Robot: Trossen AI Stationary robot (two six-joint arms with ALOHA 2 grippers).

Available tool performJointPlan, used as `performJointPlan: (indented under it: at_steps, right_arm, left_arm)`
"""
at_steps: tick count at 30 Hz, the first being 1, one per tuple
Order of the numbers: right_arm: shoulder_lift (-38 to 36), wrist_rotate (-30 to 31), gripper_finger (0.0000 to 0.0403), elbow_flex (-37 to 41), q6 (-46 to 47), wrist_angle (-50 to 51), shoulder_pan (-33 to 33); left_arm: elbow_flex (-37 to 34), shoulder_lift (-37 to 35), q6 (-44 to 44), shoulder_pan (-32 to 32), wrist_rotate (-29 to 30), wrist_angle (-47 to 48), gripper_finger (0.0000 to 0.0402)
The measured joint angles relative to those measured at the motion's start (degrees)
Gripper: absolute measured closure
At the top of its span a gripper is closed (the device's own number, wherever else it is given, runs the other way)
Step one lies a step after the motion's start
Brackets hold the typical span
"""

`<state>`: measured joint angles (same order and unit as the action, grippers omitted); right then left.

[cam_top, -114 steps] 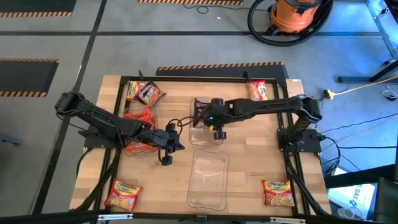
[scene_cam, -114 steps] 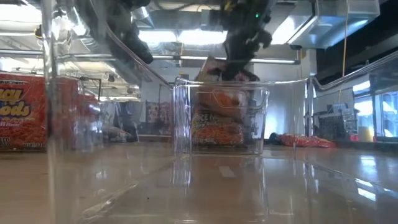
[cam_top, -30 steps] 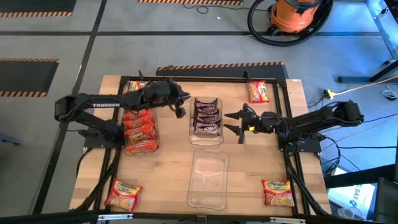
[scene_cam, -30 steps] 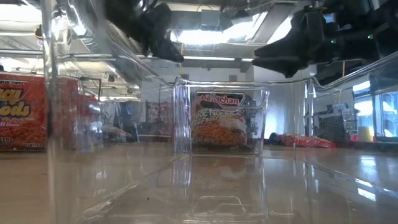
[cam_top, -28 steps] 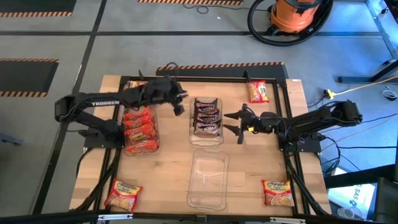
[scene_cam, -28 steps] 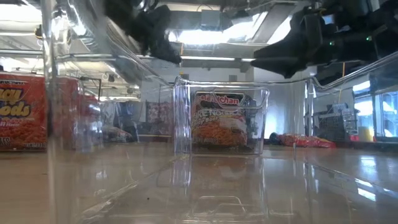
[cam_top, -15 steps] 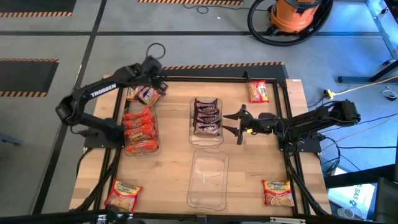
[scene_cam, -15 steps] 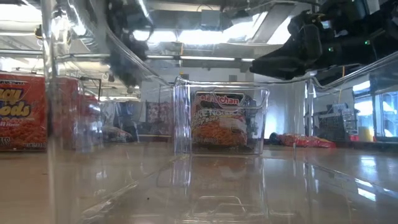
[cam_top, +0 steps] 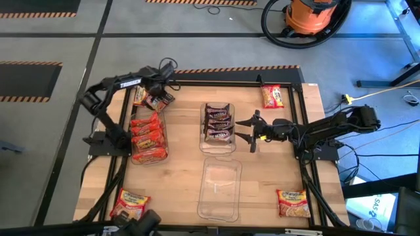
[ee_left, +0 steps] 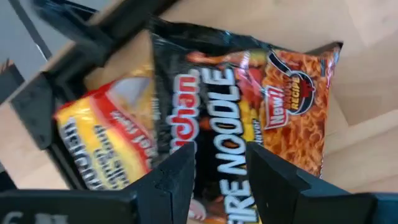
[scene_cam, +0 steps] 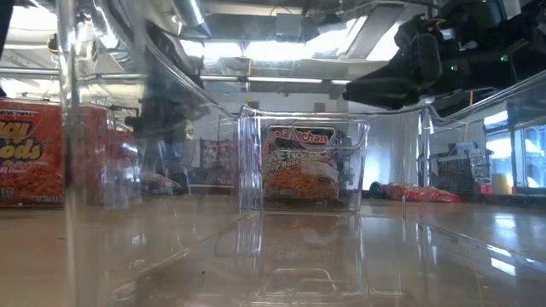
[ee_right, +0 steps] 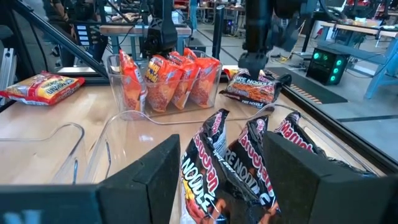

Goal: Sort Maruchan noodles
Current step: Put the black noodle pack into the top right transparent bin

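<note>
A dark "Fire Noodle" packet [cam_top: 157, 100] lies flat at the table's far left corner, partly over a yellow-red packet [cam_top: 139, 96]; both show in the left wrist view, the dark packet [ee_left: 249, 93] and the yellow-red one [ee_left: 106, 143]. My left gripper [cam_top: 161, 90] is open just above the dark packet, its fingers [ee_left: 174, 180] on either side of the packet's middle; no touch shows. My right gripper [cam_top: 239, 130] hangs open and empty just right of the middle bin [cam_top: 218, 147], which holds four dark packets [ee_right: 249, 168]. The left bin [cam_top: 163, 141] holds orange-red packets [cam_top: 146, 131].
An empty clear bin [cam_top: 220, 190] stands near the front middle. Loose packets lie at the far right [cam_top: 272, 96], the near right [cam_top: 293, 202] and the near left [cam_top: 129, 204]. A black frame [cam_top: 216, 83] runs along the table's edges.
My left gripper has gone from beside the middle bin toward the table's far left corner and come down over the dark packet there. My right gripper has opened, shifted a little and turned, and is now still.
</note>
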<state>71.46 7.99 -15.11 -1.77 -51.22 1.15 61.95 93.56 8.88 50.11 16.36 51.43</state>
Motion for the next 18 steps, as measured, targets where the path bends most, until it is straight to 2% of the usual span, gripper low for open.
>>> performJointPlan:
  at_steps: [4,11,15,18]
  right_arm:
    - [0.0,0.02,0.0196,0.0,0.12,0.06,0.0]
    - [0.0,-0.23,0.0196,0.0,0.41,0.2,0.0]
    - [0.0,-0.48,0.0196,0.0,0.41,0.24,0.0]
    - [0.0,-0.44,0.0196,0.0,0.41,0.18,0.0]
  left_arm:
    - [-0.02,3.24,-0.7,-1.04,-3.1,-1.22,0.0265]
    - [-0.02,3.78,-3.71,-5.63,-10.98,-9.29,0.0265]
    - [-0.02,3.8,-9.96,-9.37,-16.15,-14.17,0.0265]
    - [-0.02,3.8,-16.2,-12.35,-17.66,-18.07,0.0265]
